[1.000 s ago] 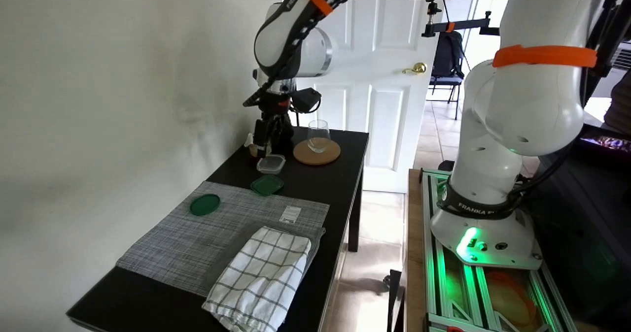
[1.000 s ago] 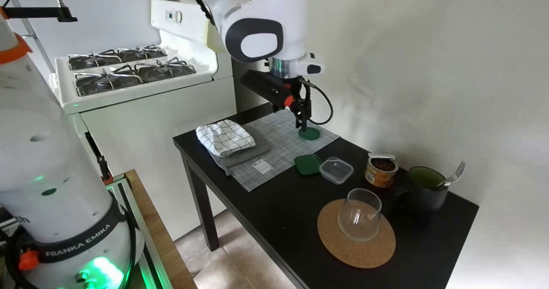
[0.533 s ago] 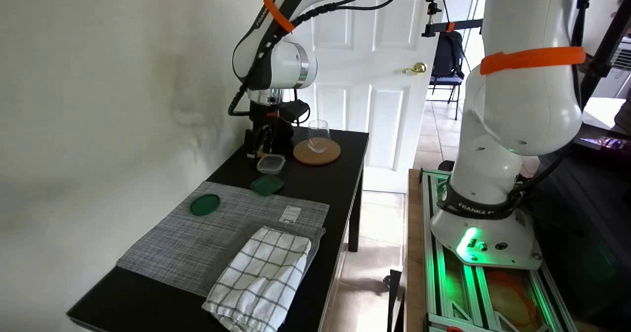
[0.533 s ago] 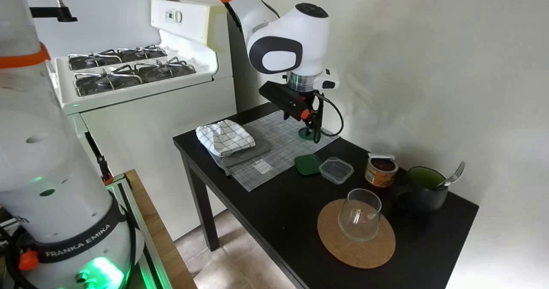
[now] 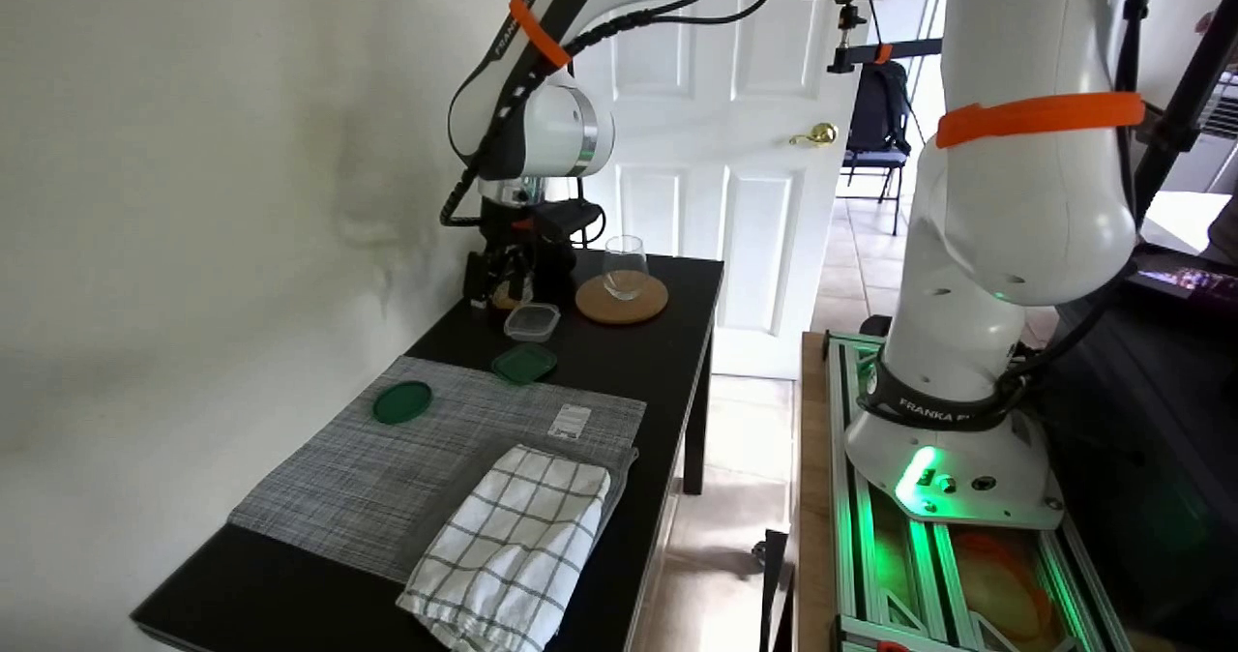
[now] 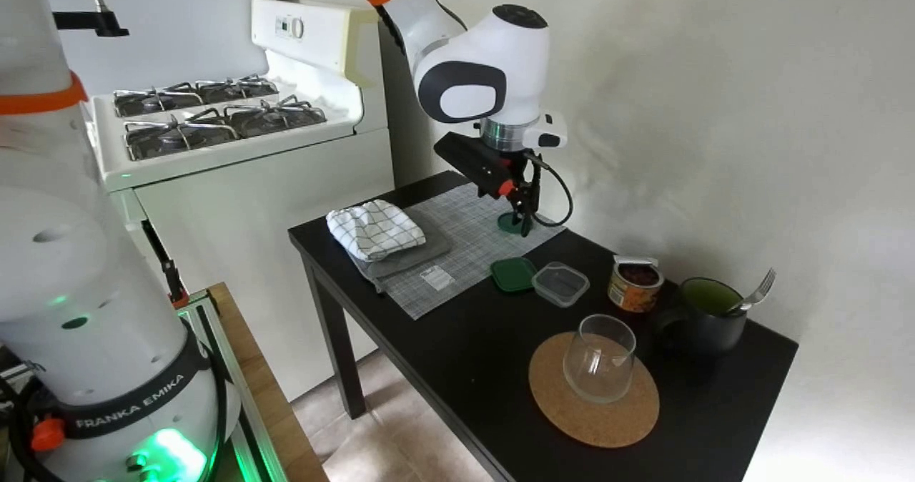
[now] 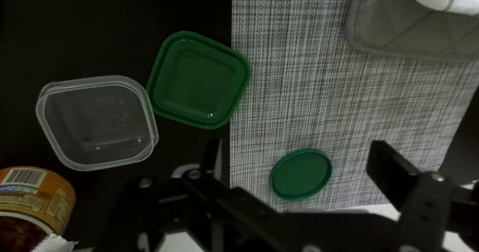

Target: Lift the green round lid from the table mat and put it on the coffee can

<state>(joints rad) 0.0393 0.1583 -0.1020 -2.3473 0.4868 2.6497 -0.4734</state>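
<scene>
The green round lid lies flat on the grey woven table mat, near the wall-side edge. In an exterior view the lid is partly hidden behind my gripper. In the wrist view my gripper is open and empty. The lid shows between its two fingers there, below them and not touched. The coffee can stands upright and open on the black table, beside the wall. It shows partly at the lower left of the wrist view.
A square green lid lies at the mat's edge beside a clear plastic container. A glass stands on a cork disc. A dark mug holds a fork. A folded checkered cloth lies on the mat. The wall is close.
My arm has moved toward the wall and somewhat lower, mostly in the earlier half second; since then it has shifted only slightly. The lid and the can have not moved.
</scene>
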